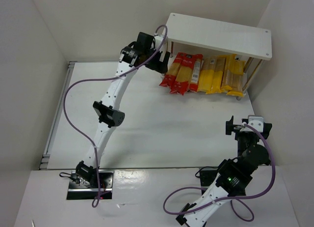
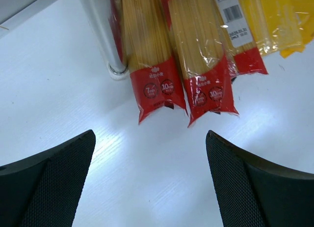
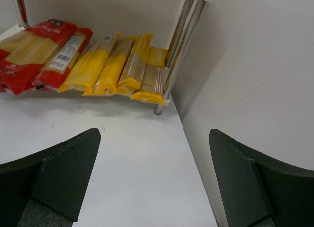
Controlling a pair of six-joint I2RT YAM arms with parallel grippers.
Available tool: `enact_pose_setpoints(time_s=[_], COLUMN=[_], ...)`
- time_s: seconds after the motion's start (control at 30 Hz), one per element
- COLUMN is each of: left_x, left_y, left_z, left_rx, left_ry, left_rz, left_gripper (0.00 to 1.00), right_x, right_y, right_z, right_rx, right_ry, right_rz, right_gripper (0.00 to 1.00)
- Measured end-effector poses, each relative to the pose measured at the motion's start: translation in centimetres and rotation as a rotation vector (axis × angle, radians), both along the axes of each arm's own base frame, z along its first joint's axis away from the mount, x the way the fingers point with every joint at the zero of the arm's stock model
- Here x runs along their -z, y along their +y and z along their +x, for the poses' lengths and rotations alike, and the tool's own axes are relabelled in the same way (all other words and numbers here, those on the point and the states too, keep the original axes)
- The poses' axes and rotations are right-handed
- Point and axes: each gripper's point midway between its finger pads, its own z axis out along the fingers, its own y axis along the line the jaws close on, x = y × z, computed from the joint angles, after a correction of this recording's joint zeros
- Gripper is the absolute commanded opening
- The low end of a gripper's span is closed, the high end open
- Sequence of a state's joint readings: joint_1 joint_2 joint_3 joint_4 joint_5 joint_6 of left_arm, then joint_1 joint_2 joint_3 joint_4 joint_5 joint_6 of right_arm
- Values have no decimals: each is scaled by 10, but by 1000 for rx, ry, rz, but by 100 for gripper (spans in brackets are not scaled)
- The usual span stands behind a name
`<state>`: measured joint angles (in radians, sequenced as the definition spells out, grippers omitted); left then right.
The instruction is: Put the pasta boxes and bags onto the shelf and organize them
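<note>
1. While the left gripper [image 2: 149, 138] hangs just in front of the left end of the shelf [image 1: 221, 38], its jaws stand wide apart, and only bare table [image 1: 171, 133] shows in the gap between them.
2. Its fingers [image 2: 54, 183] hold nothing and touch no pack. The red ends of the nearest packs lie just beyond the fingertips, apart from them.
3. The red-ended packs [image 1: 184, 72] lie flat and side by side under the left part of the shelf's white top board [image 1: 235, 40]. Their clear middles show pale pasta, and their near ends stick out past the board's front edge.
4. The shelf's left front post [image 2: 100, 30] stands just beside the leftmost red-ended pack. Whether the two touch cannot be told.
5. The yellow packs [image 1: 223, 74] lie under the same board, to the right of the red-ended ones. They run in a row as far as the shelf's right front post [image 3: 179, 45].
6. The right gripper [image 3: 153, 138] sits well in front of the shelf's right end, close to the side wall [image 3: 245, 65]. Its jaws are also spread wide, with nothing between them, and it touches no pack.
</note>
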<state>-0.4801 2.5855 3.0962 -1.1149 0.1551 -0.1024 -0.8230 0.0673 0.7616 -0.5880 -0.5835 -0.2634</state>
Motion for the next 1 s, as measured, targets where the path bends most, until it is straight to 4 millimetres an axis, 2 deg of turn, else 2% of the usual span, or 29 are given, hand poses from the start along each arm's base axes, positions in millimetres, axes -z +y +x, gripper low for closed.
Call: enact_pose_setpoints(time_s=[0.2,0.4,0.47,0.57,0.67,0.7,0.77,0.8,0.87,0.93,1.0], left_x=[-32,-86,-96,-79,-28,-4,38,48,45,23,0], left_y=[13,34,46,67,93,103,123,126,128,130,142], left_z=[-21,-54,-65,-82,-105,-112,-144,-160,-184,-197,-202], left_rx=[49,128,161,209,191,166,120,117,130,152,132], left_ry=[4,-31,-18,89,246,276,343,360,317,204,80], left_rz=[-27,-75,-87,-99,-118,-107,-59,-43,-33,-51,-75], left_gripper=[100,100,100,100,100,100,100,100,100,100,100], right_x=[0,0,0,0,0,0,1,1,1,1,0], right_y=[1,1,1,1,2,2,2,3,3,4,6], right_z=[0,0,0,0,1,1,1,1,1,1,0], right_rx=[-6,-8,-8,-7,-11,-13,-16,-18,-22,-25,-28], right_ry=[1,1,1,3,5,5,7,7,8,7,3], right_rz=[-1,-1,-2,-7,-8,-10,-14,-15,-18,-20,-24], right_gripper=[100,100,100,100,100,100,100,100,100,100,100])
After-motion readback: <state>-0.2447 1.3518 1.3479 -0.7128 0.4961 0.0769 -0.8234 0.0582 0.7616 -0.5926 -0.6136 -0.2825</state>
